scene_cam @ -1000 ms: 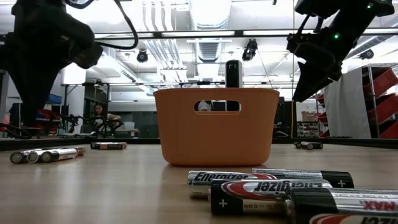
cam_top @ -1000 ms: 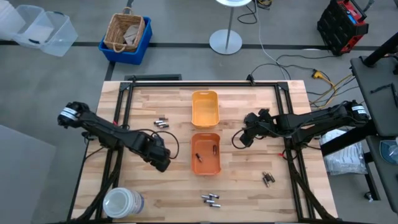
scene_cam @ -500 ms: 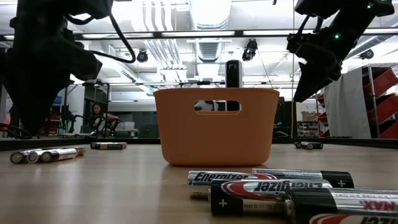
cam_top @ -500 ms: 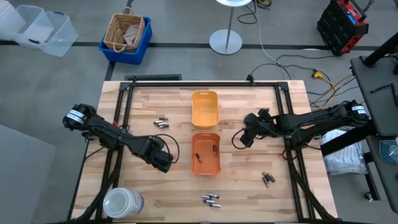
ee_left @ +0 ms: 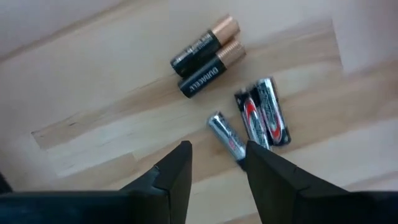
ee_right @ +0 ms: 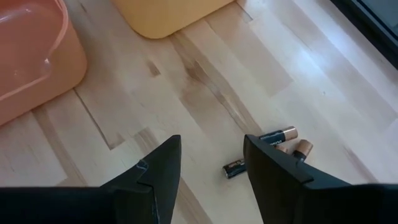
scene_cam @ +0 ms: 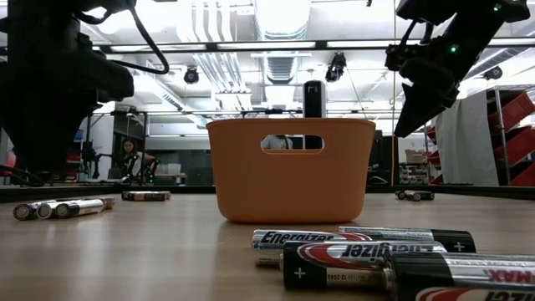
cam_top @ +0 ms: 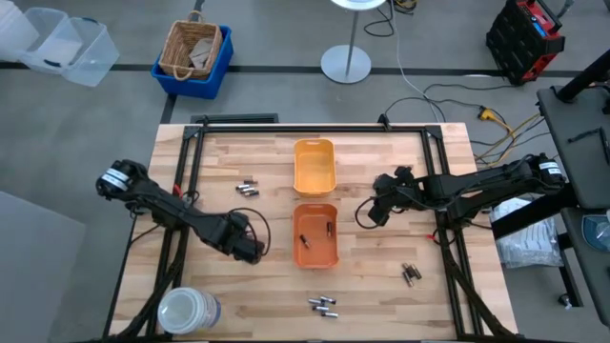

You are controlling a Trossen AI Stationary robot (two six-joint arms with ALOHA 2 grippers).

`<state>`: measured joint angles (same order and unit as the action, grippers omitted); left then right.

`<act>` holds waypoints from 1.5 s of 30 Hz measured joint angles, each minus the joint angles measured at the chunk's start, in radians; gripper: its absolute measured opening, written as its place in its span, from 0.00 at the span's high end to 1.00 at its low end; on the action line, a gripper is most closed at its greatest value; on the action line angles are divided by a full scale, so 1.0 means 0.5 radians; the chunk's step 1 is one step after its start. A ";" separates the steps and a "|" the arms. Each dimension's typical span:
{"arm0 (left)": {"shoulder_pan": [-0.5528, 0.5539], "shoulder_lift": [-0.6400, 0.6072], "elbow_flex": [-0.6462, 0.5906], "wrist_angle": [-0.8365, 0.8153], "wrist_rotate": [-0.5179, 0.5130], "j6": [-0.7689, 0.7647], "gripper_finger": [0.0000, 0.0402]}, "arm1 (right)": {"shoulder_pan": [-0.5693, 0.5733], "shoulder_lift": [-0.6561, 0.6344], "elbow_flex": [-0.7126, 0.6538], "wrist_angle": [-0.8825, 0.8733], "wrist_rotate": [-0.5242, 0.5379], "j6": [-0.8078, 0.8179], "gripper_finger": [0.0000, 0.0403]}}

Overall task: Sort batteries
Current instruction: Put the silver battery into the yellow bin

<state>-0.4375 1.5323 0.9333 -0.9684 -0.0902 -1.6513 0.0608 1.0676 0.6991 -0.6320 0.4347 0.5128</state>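
batteries just beyond left gripper

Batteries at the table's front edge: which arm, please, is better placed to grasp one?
Likely left: the left tool, open, points at those batteries nearby; the right tool waits to the right of the orange tray.

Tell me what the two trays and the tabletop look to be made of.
Orange tray and yellow-orange tray: likely molded plastic, with smooth, slightly glossy walls, rounded corners and a cut-out handle in the low view. Tabletop: wood, probably butcher-block, judging by pale jointed strips with visible grain and a matte finish.
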 joint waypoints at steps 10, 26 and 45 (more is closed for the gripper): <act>-0.053 0.067 -0.001 0.053 -0.137 -0.248 0.66 | 0.000 0.000 0.000 0.025 0.000 -0.006 0.60; -0.090 0.072 -0.002 0.021 -0.136 -0.287 0.66 | 0.000 -0.001 0.000 0.035 0.001 -0.009 0.59; -0.106 0.190 0.000 0.045 -0.205 -0.329 0.66 | -0.001 0.000 0.000 0.035 0.002 -0.016 0.57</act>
<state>-0.4904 1.6272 0.9334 -0.9457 -0.1927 -1.8156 0.0605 1.0674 0.6991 -0.6144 0.4355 0.5049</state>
